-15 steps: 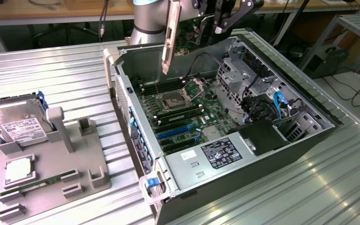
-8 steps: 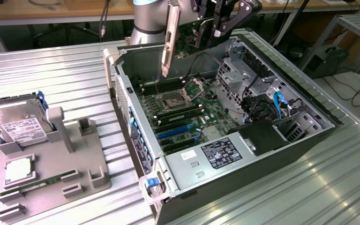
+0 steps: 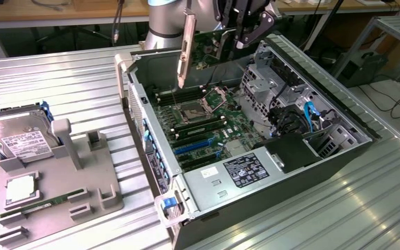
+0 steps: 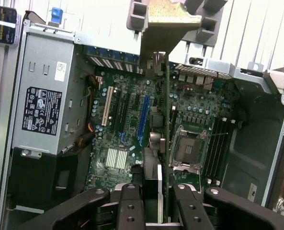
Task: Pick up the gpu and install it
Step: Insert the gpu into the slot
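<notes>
The gpu [image 3: 204, 48], a thin green circuit board with a long pale metal bracket [image 3: 184, 52] along one end, hangs on edge above the far end of the open computer case [image 3: 339, 107]. My gripper [image 3: 239, 40] is shut on the card's upper edge. In the wrist view the gpu [image 4: 167, 120] shows edge-on between my black fingers [image 4: 131, 207], high over the motherboard [image 4: 122, 143]. It runs parallel to the blue expansion slot [image 4: 142, 115] and lies a little to one side of it, toward the processor socket [image 4: 185, 146]. The card is clear of the board.
A power supply [image 3: 240, 172] fills the case's near end, and drive cages and blue cables [image 3: 310, 117] line the exterior view's right. On the table at the exterior view's left, a grey fixture [image 3: 82, 182] holds a silver hard drive [image 3: 21, 139] and a memory stick [image 3: 41, 205].
</notes>
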